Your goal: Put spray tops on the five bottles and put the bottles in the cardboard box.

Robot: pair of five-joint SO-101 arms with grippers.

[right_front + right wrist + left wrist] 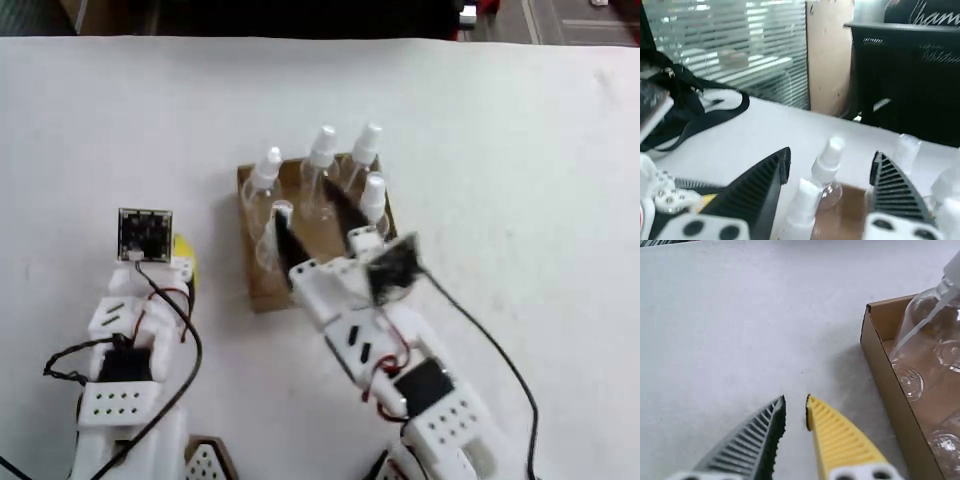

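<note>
While it hovers over the cardboard box [262, 286], right gripper [318, 225] gapes wide, empty | left gripper [795, 405] barely parted, empty.

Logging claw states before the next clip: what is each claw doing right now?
Left claw: slightly open, empty.
Right claw: wide open, gripping nothing, over the box.

White plastic arm shells [115, 400], screwed and perforated, black cables [198, 345] alongside. Left end effector [795, 399] ribbed grey and yellow, right end effector [831, 154] ribbed black.
</note>
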